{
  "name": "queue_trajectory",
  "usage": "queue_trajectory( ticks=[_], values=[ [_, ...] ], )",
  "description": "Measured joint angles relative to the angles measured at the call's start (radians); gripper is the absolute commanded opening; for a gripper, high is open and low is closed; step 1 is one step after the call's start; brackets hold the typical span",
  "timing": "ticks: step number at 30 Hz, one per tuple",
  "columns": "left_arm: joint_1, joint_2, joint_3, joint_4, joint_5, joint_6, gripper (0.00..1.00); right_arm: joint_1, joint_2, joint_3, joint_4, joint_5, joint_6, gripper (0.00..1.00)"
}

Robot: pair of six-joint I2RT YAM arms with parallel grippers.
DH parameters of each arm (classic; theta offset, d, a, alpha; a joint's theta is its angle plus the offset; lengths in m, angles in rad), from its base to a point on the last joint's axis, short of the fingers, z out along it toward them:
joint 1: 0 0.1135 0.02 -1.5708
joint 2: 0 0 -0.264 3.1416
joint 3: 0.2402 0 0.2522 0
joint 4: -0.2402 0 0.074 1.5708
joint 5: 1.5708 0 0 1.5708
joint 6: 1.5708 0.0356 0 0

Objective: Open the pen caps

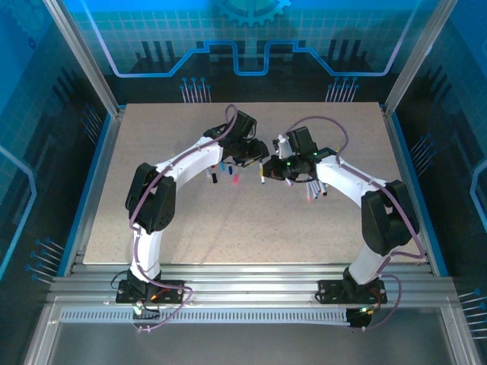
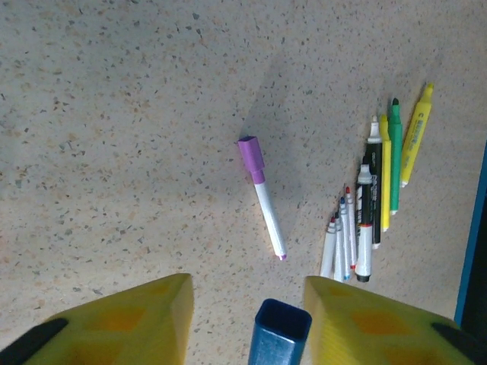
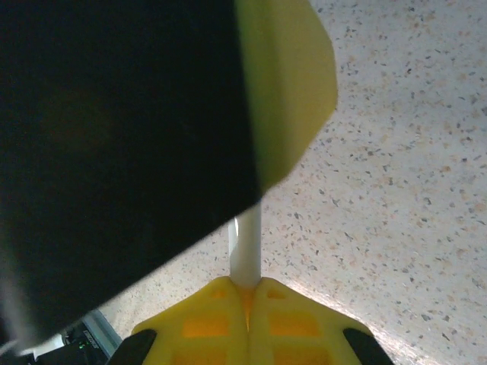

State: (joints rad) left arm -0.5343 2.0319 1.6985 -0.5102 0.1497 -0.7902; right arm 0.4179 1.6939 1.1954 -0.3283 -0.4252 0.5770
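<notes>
Blue cap (image 2: 281,328) was seen bottom centre between the left gripper (image 2: 247,304) fingers (image 2: 144,323). They were part open, with a gap left of the cap. Right gripper (image 3: 247,289) was clamped on white pen body (image 3: 246,247). Purple cap (image 2: 249,156) lay mid-frame. Pen row (image 2: 373,213) lay at right by the table (image 2: 114,114) edge, with bare surface upper left.

The left arm (image 1: 186,161) and the right arm (image 1: 342,176) are built from white links joined by black joint housings. A purple cable (image 1: 338,125) is routed along each arm in loose loops. Black bases (image 1: 148,290) are fitted. The fingers (image 2: 129,323) are moulded in yellow, with recessed square pockets and black corner inserts.
</notes>
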Motion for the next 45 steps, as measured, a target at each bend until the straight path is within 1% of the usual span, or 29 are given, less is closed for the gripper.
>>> queue_trajectory(
  ticks=[2, 4, 5, 9, 10, 11, 13, 14, 17, 27, 29, 30, 31, 34, 39, 41, 42, 43, 44, 45],
  values=[
    [0.0, 0.002, 0.0, 0.003, 0.006, -0.003, 0.19, 0.001, 0.0, 0.003, 0.001, -0.007, 0.003, 0.0],
    [-0.001, 0.002, -0.001, 0.008, 0.006, -0.001, 0.05, 0.003, 0.0, 0.003, 0.002, -0.011, 0.003, 0.0],
    [0.0, 0.002, -0.002, 0.008, 0.006, 0.0, 0.0, 0.003, 0.0, 0.003, 0.001, -0.01, 0.003, 0.0],
    [0.0, 0.002, -0.002, 0.01, 0.006, 0.002, 0.0, 0.002, -0.001, 0.003, 0.0, -0.005, 0.003, 0.0],
    [0.0, 0.002, -0.004, 0.012, 0.006, 0.003, 0.0, 0.003, -0.001, 0.003, 0.0, -0.003, 0.003, 0.02],
    [0.0, 0.002, -0.008, 0.018, 0.006, 0.003, 0.0, 0.003, -0.001, 0.003, -0.001, -0.002, 0.002, 0.09],
    [0.0, 0.002, -0.014, 0.023, 0.009, 0.002, 0.0, 0.003, -0.001, 0.002, -0.004, -0.002, 0.002, 0.2],
    [-0.001, 0.002, -0.015, 0.026, 0.013, 0.002, 0.0, 0.003, -0.001, 0.0, -0.004, -0.002, 0.0, 0.23],
    [-0.001, 0.002, -0.02, 0.03, 0.014, 0.002, 0.0, 0.01, -0.001, 0.0, 0.001, -0.002, -0.009, 0.24],
    [-0.002, 0.002, -0.052, 0.037, 0.016, 0.002, 0.0, 0.023, 0.045, 0.011, 0.001, -0.002, -0.009, 0.22],
    [-0.002, 0.002, -0.054, 0.037, 0.016, 0.003, 0.0, 0.027, 0.062, 0.024, -0.003, 0.005, -0.011, 0.17],
    [-0.002, 0.002, -0.054, 0.037, 0.016, 0.003, 0.0, 0.028, 0.066, 0.028, -0.003, 0.01, -0.012, 0.16],
    [-0.002, 0.002, -0.054, 0.038, 0.016, 0.003, 0.0, 0.028, 0.068, 0.029, -0.005, 0.014, -0.016, 0.14],
    [-0.002, 0.002, -0.054, 0.039, 0.015, 0.003, 0.0, 0.028, 0.068, 0.037, -0.018, 0.024, -0.02, 0.0],
    [0.0, 0.002, -0.051, 0.036, 0.006, 0.006, 0.0, 0.028, 0.068, 0.041, -0.026, 0.026, -0.025, 0.0],
    [0.004, 0.013, -0.008, -0.026, -0.016, 0.028, 0.0, 0.035, 0.06, 0.023, -0.008, 0.01, -0.027, 0.0],
    [0.007, 0.029, 0.037, -0.09, -0.021, 0.04, 0.0, 0.043, 0.04, -0.008, 0.022, 0.006, -0.027, 0.0],
    [0.01, 0.052, 0.094, -0.161, -0.021, 0.051, 0.0, 0.055, 0.002, -0.054, 0.061, 0.011, -0.024, 0.0],
    [0.016, 0.082, 0.154, -0.187, -0.043, 0.059, 0.0, 0.075, -0.054, -0.116, 0.056, -0.011, -0.016, 0.0],
    [0.039, 0.131, 0.247, -0.193, -0.054, 0.068, 0.0, 0.122, -0.152, -0.221, 0.048, -0.04, 0.003, 0.0]
  ],
)
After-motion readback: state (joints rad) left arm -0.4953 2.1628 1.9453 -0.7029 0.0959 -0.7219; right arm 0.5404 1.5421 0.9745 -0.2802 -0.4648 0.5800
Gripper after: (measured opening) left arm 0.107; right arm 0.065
